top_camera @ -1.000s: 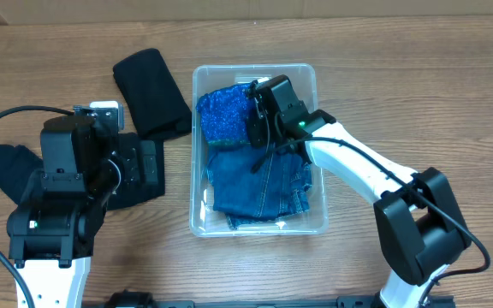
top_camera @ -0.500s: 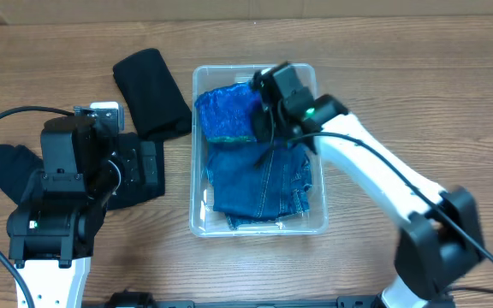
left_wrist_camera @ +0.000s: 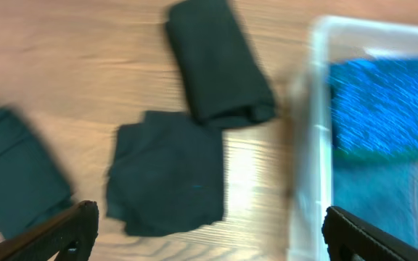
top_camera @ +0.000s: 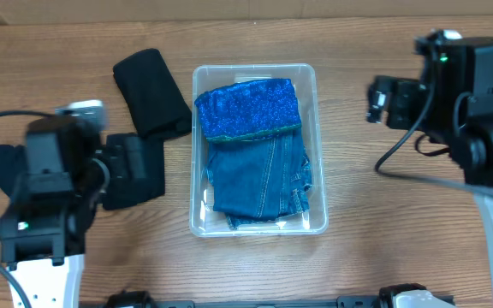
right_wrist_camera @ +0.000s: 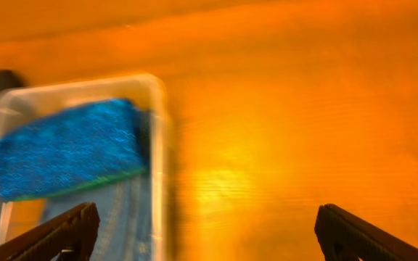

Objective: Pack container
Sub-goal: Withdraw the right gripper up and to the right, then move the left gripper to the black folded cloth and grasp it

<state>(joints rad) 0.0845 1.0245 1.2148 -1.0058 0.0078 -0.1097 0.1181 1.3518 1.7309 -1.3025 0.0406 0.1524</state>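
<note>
overhead straight down, wrist views oblique, all sharing the container [top_camera: 255, 68]

**Materials and finishes: table lot**

Container [top_camera: 255, 68]: clear plastic, smooth and glossy, with bright highlights along the rim.
Blue cloth [top_camera: 248, 109]: textured weave with a speckled sheen and a green edge trim.
Jeans [top_camera: 258, 180]: blue denim, matt, with visible stitched seams.
Black roll [top_camera: 151, 92]: soft cloth, matt and plain.
Table [top_camera: 383, 214]: wood-grain surface, smooth, with a low sheen.
</note>
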